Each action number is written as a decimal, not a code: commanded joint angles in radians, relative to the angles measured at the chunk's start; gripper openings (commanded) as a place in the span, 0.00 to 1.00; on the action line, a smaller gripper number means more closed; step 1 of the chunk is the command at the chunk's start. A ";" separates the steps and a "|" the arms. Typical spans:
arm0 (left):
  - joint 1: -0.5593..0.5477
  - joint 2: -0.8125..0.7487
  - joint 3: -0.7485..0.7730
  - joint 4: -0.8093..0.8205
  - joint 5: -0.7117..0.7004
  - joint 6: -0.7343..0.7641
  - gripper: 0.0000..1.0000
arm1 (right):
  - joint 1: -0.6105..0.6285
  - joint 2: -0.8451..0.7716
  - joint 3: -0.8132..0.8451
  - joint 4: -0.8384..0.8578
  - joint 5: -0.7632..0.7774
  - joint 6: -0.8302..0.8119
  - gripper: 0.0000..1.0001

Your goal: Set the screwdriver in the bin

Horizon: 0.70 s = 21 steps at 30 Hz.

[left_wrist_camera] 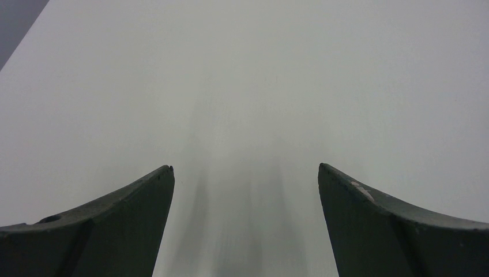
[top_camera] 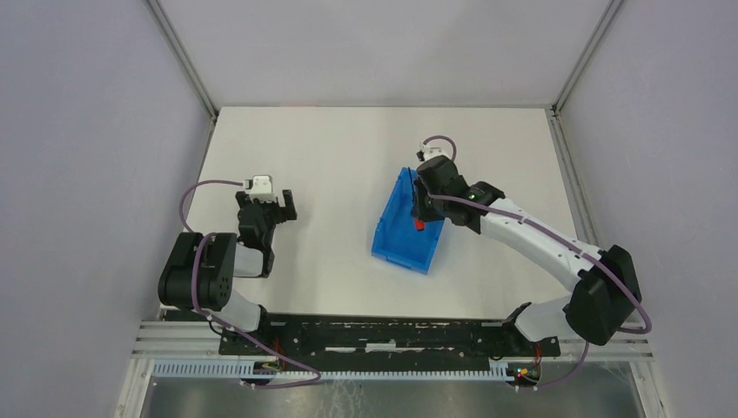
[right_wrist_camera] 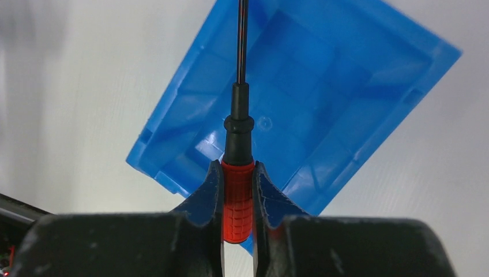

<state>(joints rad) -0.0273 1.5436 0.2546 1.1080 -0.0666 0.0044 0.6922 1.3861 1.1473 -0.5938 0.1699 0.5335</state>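
Looked down on a white counter (top_camera: 331, 148), walled in grey at the left, right and far sides, with metal rails running up from the far corners.

Just right of centre stood the blue bin (top_camera: 402, 248), turned at a slant to the counter's edges and well apart from all of them. Left a broad stretch of open counter between the bin and the left arm, and more open counter beyond the bin toward the far wall.

Reached over the bin's far right corner with the right hand (top_camera: 423, 212), clenched on the screwdriver (top_camera: 419, 225), seen from above only as a speck of red against the blue.

Seen from the right wrist: pinched the ribbed red handle between both fingers (right_wrist_camera: 210, 190), pads touching it on either side. Pointed the black collar and thin dark shaft straight away from the hand, over the bin's open top. Lost the tip past the upper edge of that view, so could not tell whether it dipped below the rim.

Hung the left hand (top_camera: 266, 207) near the counter's left edge, released, its dark fingers (left_wrist_camera: 132, 213) spread wide above plain white counter.
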 commanded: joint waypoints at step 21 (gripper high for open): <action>0.007 -0.016 0.003 0.032 0.013 -0.029 1.00 | 0.053 0.283 -0.048 0.151 0.131 0.062 0.42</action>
<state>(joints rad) -0.0273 1.5436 0.2546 1.1080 -0.0666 0.0044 0.7399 1.6554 1.0588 -0.4618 0.2840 0.5808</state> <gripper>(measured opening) 0.997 0.395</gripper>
